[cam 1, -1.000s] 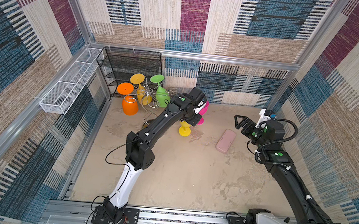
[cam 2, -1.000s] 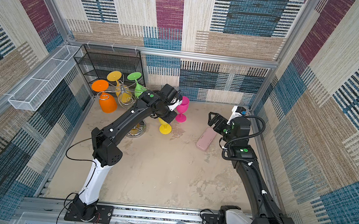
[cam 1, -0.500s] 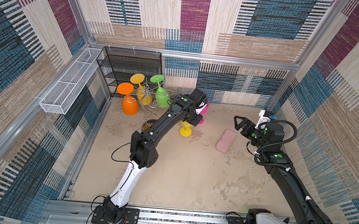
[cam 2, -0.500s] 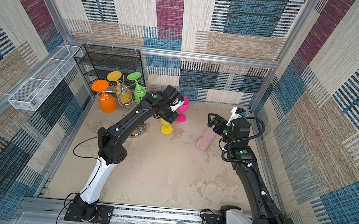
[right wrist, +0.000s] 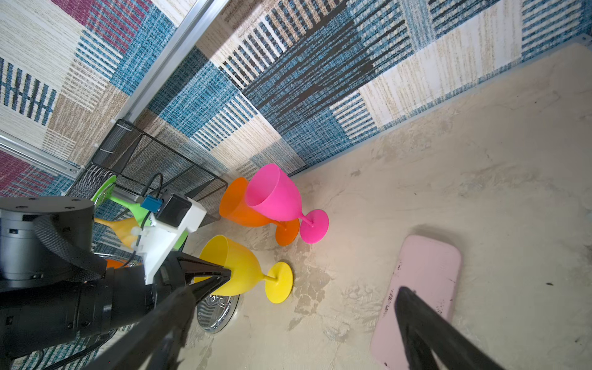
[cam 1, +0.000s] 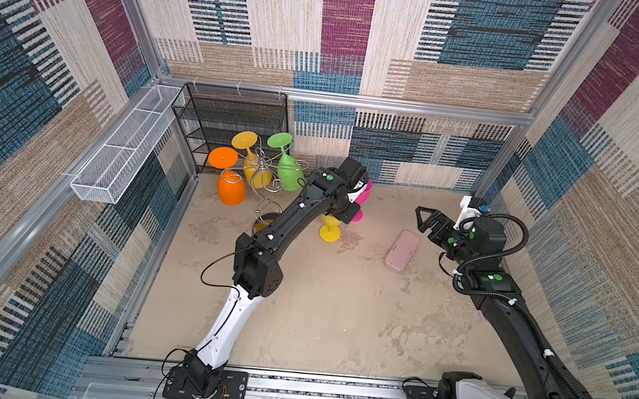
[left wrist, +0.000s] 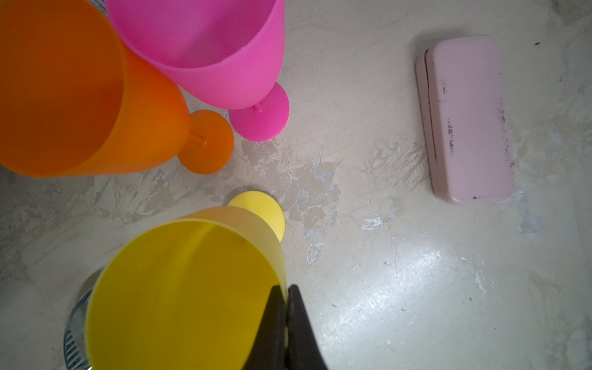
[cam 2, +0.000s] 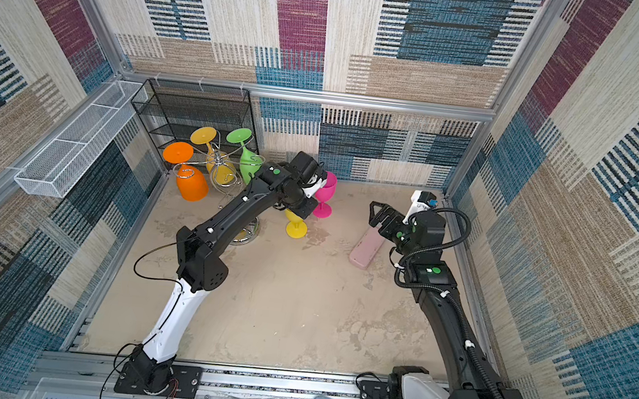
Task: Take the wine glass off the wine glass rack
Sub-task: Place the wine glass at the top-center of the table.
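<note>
The chrome wine glass rack (cam 1: 266,170) (cam 2: 224,166) stands at the back left, with its mirrored base (right wrist: 214,313) on the table. An orange glass (cam 1: 230,191), a yellow one (cam 1: 256,169) and a green one (cam 1: 289,171) hang on it upside down. A yellow wine glass (cam 1: 329,227) (cam 2: 295,225) (right wrist: 235,267) is upright beside the base, its foot at the tabletop. My left gripper (left wrist: 286,291) (cam 2: 303,208) is shut on its rim. A pink glass (right wrist: 275,198) and an orange glass (right wrist: 238,208) stand behind it. My right gripper (cam 1: 422,219) (right wrist: 296,293) hangs open and empty.
A pale pink case (cam 1: 402,251) (left wrist: 467,121) lies between the glasses and the right gripper. A black mesh shelf unit (cam 1: 237,117) stands behind the rack, and a white mesh basket (cam 1: 122,153) hangs on the left wall. A clock and a marker lie beyond the front rail.
The left arm's elbow has shifted a little to the right. Its wrist and the yellow glass have barely moved. The right arm has stayed still.
</note>
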Robot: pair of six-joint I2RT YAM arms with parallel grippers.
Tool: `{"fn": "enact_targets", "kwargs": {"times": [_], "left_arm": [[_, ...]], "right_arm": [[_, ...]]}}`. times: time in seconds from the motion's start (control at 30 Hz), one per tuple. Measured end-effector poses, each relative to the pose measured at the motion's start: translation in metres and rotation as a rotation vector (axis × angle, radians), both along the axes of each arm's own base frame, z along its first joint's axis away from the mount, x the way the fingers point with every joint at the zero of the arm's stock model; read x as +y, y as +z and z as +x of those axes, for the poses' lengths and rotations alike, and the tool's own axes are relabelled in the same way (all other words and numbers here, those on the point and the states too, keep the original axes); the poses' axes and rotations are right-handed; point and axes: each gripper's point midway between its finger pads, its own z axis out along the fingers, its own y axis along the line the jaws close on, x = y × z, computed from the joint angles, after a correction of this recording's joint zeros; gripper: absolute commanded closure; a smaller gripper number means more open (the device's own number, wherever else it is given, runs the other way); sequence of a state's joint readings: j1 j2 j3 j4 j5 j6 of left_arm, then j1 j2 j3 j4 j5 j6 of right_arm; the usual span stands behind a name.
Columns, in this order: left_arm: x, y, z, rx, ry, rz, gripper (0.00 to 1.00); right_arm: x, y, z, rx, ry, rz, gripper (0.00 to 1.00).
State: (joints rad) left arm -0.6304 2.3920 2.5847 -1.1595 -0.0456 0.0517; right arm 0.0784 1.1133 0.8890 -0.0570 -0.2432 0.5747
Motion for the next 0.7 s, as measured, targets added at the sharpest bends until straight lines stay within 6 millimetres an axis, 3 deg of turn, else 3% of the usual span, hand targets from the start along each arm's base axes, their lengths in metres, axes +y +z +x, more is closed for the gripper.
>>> {"fn": "enact_targets", "kwargs": {"times": [0.5, 0.7], "left_arm": [[-0.001, 0.000, 0.009, -0.017, 0.008, -0.009, 0.98], [-0.001, 0.017, 0.012, -0.057, 0.011, -0.027, 0.62]], "right_arm": [[0.000, 0.007, -0.004, -0.021, 0.001, -0.002, 0.00], [0.000, 0.010, -0.006, -0.031, 0.003, -0.008, 0.00]]}}
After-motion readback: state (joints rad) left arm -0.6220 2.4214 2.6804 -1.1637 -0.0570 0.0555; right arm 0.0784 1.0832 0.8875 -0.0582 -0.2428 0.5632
